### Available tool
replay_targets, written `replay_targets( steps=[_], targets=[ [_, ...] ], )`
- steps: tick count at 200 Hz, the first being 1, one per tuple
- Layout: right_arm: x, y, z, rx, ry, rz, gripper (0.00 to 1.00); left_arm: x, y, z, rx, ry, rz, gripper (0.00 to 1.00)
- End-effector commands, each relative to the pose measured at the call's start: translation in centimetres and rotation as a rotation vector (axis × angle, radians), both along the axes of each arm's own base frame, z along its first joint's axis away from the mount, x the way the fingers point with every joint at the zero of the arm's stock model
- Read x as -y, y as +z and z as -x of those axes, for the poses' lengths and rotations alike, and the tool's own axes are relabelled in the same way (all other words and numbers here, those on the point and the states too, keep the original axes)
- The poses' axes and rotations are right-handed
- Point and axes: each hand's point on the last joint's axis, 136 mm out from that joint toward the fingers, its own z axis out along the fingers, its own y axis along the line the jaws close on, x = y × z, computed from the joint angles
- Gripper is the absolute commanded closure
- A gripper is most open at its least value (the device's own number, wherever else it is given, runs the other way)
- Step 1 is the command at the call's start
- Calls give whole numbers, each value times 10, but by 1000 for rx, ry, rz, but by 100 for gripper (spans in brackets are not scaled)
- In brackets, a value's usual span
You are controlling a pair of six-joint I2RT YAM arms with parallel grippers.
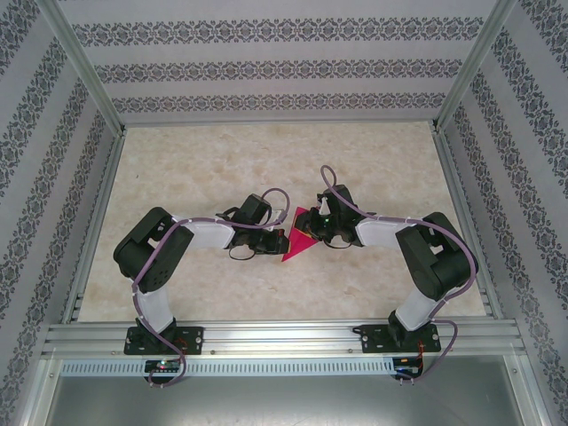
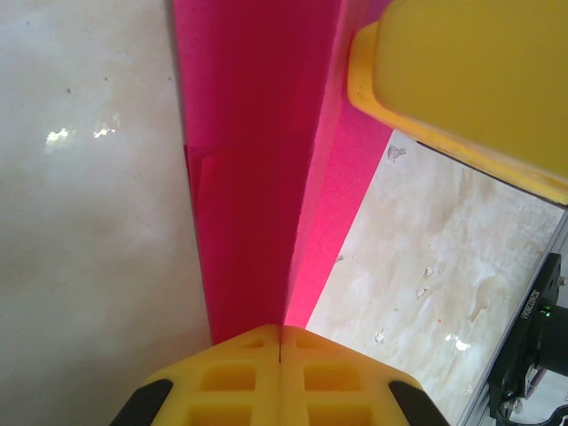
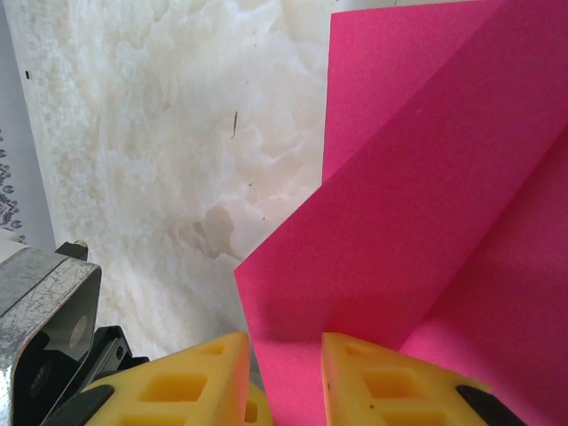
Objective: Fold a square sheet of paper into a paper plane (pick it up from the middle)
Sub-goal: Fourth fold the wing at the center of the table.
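1 folded pink sheet (image 1: 298, 243), 2 arms (image 1: 155, 257) (image 1: 435, 257).

Folded pink paper (image 1: 297, 244) mid-table, left arm (image 1: 209, 233) and right arm (image 1: 382, 232) flanking it

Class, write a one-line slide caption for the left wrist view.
Left pincer shut on the folded pink paper, pale table beneath.

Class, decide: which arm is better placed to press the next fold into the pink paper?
Probably the right. The left gripper is shut on the crease of the pink paper, anchoring it; the right gripper has its fingers apart over the sheet, free to move.
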Motion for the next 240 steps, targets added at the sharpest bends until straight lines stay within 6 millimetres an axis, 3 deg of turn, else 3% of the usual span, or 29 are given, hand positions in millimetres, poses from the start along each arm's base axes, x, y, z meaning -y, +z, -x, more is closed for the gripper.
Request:
replay_targets(
  steps=[1, 240],
  targets=[
    [1, 8, 2, 34, 2, 7, 71, 5, 10, -4, 28, 5, 28, 100],
    [14, 19, 10, 81, -26, 31, 57, 4, 8, 0, 10, 3, 35, 100]
  ],
)
